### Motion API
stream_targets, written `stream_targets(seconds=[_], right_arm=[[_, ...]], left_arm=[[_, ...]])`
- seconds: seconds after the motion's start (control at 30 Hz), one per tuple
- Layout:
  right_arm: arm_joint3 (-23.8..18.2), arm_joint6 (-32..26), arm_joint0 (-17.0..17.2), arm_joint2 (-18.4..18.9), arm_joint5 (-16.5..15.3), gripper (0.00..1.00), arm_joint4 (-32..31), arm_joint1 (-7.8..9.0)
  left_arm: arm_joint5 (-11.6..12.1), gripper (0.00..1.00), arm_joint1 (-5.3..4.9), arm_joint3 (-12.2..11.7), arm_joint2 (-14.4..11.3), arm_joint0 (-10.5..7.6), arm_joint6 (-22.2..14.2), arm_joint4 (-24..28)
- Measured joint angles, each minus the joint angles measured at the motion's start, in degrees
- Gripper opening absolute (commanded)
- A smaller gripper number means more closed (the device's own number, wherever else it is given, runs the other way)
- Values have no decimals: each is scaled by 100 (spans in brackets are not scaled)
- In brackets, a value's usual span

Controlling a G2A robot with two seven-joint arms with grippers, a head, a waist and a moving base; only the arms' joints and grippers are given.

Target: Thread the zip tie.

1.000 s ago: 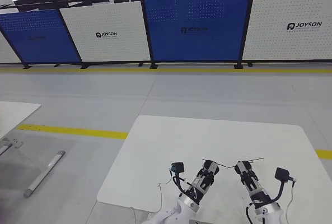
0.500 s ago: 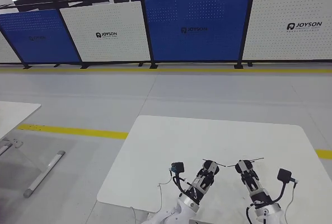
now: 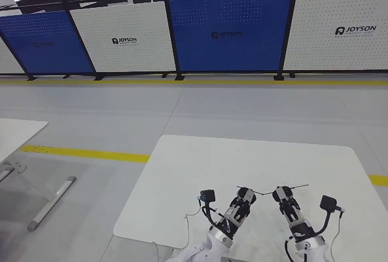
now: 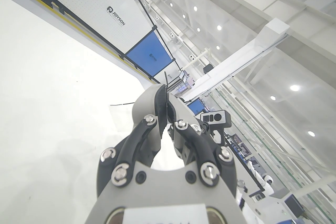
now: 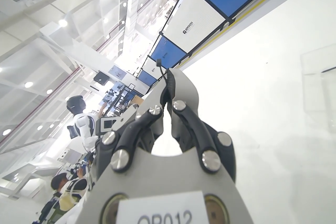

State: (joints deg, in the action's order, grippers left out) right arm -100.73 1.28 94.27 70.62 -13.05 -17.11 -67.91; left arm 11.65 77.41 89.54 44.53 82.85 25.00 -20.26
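Both grippers hover side by side over the near edge of the white table (image 3: pixel 246 157). My left gripper (image 3: pixel 246 193) (image 4: pixel 166 93) is shut on a thin black zip tie strap (image 4: pixel 165 78), which pokes out past its fingertips. Just to its right, my right gripper (image 3: pixel 281 192) (image 5: pixel 168 78) is shut on the zip tie, with the small square head (image 5: pixel 158 62) sticking out beyond its tips. In the top view the strap tip (image 3: pixel 262 194) points at the right gripper across a small gap. How the strap runs below the grippers is hidden.
The table top stretches away beyond the grippers to its far edge (image 3: pixel 252 139). Another white table (image 3: pixel 4 134) stands off to the left across grey floor. Blue and white pegboard panels (image 3: pixel 226 33) line the back behind a yellow floor line (image 3: pixel 82 154).
My right gripper has shifted slightly left toward the left gripper, narrowing the gap between strap tip and head. The left gripper has stayed put.
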Motion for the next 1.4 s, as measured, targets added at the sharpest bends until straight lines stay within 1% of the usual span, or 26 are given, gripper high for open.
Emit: stream_targets(seconds=[0.33,0.8,1.0,1.13,1.2,1.4], right_arm=[[16,-3,7,-45,17,0,-112,-39],[63,6,-8,-46,-104,0,-101,-87],[50,-15,8,-19,-64,0,-111,-102],[54,22,17,-6,-99,0,-90,-116],[62,38,18,-2,-127,0,-71,-123],[70,-32,-1,-21,-110,0,-126,-139]], left_arm=[[0,0,0,0,0,0,0,0],[0,0,0,0,0,0,0,0],[0,0,0,0,0,0,0,0],[-11,0,8,16,39,11,-88,138],[35,0,14,6,51,16,-168,221],[334,0,36,-60,85,21,-469,653]])
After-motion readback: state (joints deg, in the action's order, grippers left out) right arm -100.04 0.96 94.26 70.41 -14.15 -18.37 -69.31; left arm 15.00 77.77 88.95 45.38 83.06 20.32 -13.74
